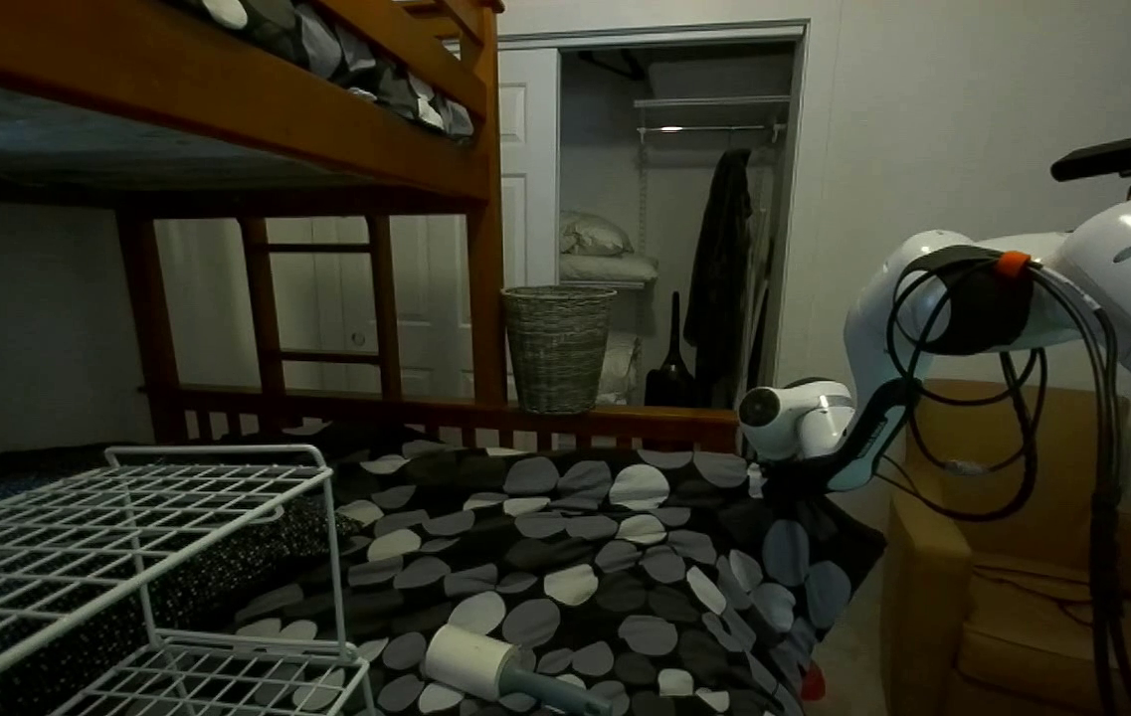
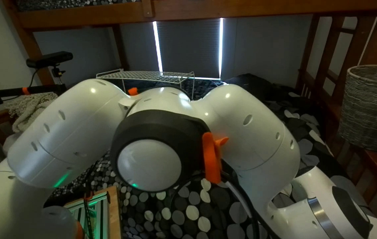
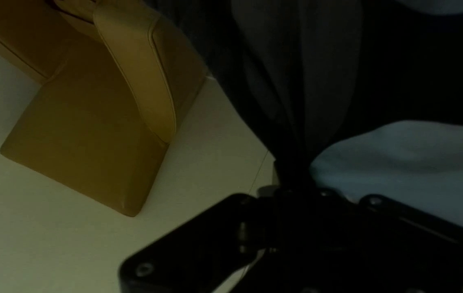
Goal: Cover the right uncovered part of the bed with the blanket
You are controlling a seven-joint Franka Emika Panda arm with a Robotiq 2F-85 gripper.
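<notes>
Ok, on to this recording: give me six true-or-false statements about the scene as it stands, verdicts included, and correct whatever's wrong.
1. The hand is closed on the blanket. True.
2. The wicker basket lies on its side. False: it stands upright on the end rail.
3. The armchair is bright blue. False: it is yellow-brown.
4. A white-headed roller lies on the blanket. True.
5. The wire rack shows in both exterior views. True.
6. The closet is fully shut. False: it stands open, with a dark garment hanging inside.
</notes>
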